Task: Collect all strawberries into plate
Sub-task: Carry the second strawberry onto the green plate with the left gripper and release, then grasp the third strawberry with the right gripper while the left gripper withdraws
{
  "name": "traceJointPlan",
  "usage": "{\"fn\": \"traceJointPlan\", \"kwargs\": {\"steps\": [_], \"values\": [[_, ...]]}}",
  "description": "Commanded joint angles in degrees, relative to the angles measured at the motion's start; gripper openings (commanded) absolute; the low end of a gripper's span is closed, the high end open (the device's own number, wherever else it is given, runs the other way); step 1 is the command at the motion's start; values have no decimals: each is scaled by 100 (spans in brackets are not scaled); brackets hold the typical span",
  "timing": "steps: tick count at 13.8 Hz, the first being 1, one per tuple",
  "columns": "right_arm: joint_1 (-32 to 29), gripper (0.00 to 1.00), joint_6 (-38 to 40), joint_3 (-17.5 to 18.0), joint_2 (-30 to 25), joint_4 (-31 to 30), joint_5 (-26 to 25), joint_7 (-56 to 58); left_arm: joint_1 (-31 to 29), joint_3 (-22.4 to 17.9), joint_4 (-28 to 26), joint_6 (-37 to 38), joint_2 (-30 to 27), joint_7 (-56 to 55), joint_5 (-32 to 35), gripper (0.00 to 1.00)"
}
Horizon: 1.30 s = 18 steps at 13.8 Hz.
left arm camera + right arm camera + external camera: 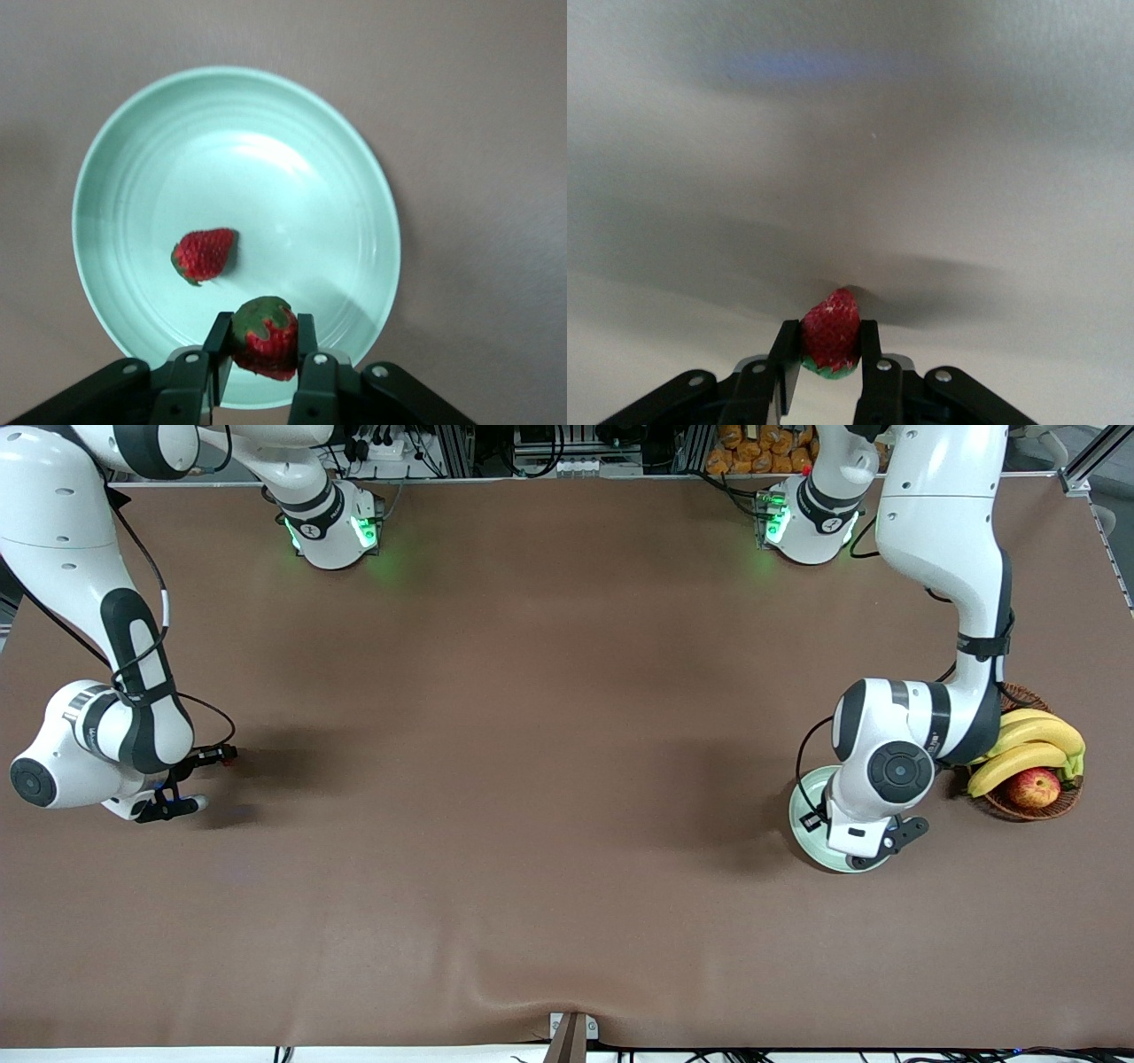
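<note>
The pale mint-green plate (802, 819) lies toward the left arm's end of the table, and also shows in the left wrist view (106, 150). One strawberry (204, 254) lies in the plate. My left gripper (263, 341) is shut on a second strawberry (266, 329), green cap up, just over the plate's rim. In the front view the left gripper (859, 859) is over the plate. My right gripper (830, 345) is shut on a third strawberry (831, 335) low over bare table. In the front view the right gripper (182, 806) is at the right arm's end.
A brown wicker basket (1032, 810) with bananas (1028, 744) and a red-yellow apple (1034, 786) stands beside the plate, toward the table's edge at the left arm's end. A brown mat (549, 779) covers the table.
</note>
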<state>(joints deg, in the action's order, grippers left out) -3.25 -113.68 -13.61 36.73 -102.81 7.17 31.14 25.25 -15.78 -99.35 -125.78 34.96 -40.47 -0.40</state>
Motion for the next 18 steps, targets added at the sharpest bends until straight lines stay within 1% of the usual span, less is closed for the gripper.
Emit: {"fn": "traceJointPlan", "kwargs": {"steps": [1,3,4,5,6,9,11,12,13,16,17,18], "values": [[279,0,22,-10,-70,277,-5,-12,-11,13,-172,-113,28,118,-91,0],[683,0,30,-1,-70,620,301,-238,-90,22,-225,-122,90,162,-91,0],[876,0,13,-1,-61,691,616,-597,-143,48,-225,-122,107,206,-91,4],[1070,0,-13,33,-44,709,1019,-870,-178,66,-208,-122,125,215,-91,53],[1359,0,-31,42,-35,727,1432,-1099,-204,75,-182,-122,125,250,-91,100],[2194,0,-40,42,-35,788,2707,-1837,-161,66,-137,-113,-50,277,-91,100],[2678,0,-49,42,-26,859,3402,-2277,-99,145,-68,-105,-208,233,-91,100],[2915,0,-66,42,-9,859,3597,-2393,-99,284,-41,-104,-296,206,-91,100],[3143,0,-197,42,26,859,3677,-2402,-90,408,3,-104,-358,189,-100,100],[3759,0,-777,42,211,859,3704,-2420,-91,856,240,-96,-385,-171,-100,100],[3909,0,-892,42,264,850,3800,-2420,-90,988,310,-96,-385,-207,-100,100],[4015,0,-910,42,290,841,4018,-2411,-90,1128,398,-96,-385,-250,-100,100]]}}
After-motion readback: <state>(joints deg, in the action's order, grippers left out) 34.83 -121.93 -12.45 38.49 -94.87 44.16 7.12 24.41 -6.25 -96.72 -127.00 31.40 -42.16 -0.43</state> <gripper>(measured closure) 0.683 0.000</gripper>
